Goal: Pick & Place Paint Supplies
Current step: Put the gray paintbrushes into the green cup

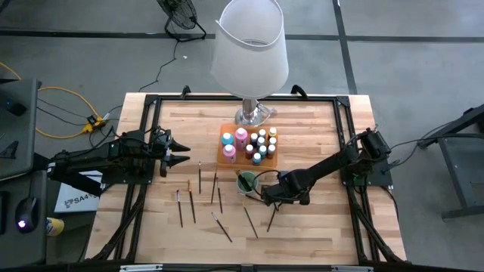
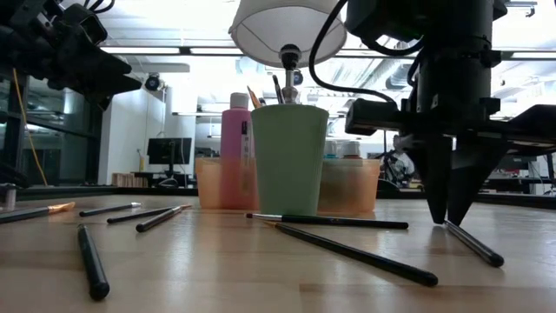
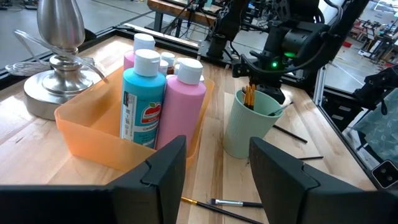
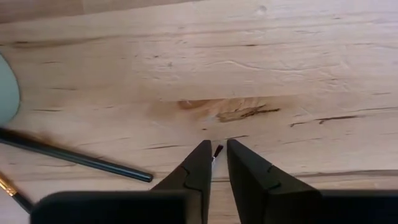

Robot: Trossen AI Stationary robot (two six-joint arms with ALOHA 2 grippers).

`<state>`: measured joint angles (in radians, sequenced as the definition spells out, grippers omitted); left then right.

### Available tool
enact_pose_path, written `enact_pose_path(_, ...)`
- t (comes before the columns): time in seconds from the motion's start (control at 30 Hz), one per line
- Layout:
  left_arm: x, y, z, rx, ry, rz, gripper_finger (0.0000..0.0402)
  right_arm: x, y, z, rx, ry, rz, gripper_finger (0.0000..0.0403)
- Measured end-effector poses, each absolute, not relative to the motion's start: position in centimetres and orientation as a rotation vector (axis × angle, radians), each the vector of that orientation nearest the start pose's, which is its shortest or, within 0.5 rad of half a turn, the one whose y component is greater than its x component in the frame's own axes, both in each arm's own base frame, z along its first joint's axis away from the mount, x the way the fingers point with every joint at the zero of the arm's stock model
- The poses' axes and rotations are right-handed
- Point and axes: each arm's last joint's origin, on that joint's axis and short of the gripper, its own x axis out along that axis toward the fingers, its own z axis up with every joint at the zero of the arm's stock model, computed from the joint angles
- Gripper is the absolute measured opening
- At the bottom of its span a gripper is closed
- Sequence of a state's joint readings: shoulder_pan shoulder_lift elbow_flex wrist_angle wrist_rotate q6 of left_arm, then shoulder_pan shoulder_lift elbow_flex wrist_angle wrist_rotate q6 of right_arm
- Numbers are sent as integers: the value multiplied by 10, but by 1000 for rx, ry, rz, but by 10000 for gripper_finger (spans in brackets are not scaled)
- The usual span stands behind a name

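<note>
A robotics lab is showing here. Beyond the counter (image 1: 318, 227), ceiling strip lights (image 2: 156, 66) are glowing over a monitor (image 2: 168, 150).

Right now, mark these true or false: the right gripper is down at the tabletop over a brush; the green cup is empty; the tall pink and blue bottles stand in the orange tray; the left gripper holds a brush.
Right gripper down at the tabletop over a brush: true.
Green cup empty: false, brushes already stand in it.
Pink bottle and blue bottle in the orange tray: true.
Left gripper holds a brush: false, it hangs open and empty.
</note>
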<state>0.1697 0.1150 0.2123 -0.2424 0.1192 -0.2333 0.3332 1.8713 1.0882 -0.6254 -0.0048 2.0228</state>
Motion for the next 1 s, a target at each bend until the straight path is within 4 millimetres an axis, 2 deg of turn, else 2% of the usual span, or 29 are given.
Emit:
enact_pose_path(0.33,91,12,203,-254,137,67,172,312,106,130,1414,1100,-1155,6)
enact_pose_path(0.6,90,12,203,-254,137,67,172,313,107,131,1390,1123,-1121,4)
enact_pose_path(0.83,91,12,203,-254,137,67,172,319,112,154,1332,1035,-1069,3)
enact_pose_path(1.0,90,12,203,-254,137,67,172,310,114,178,1312,942,-1028,3)
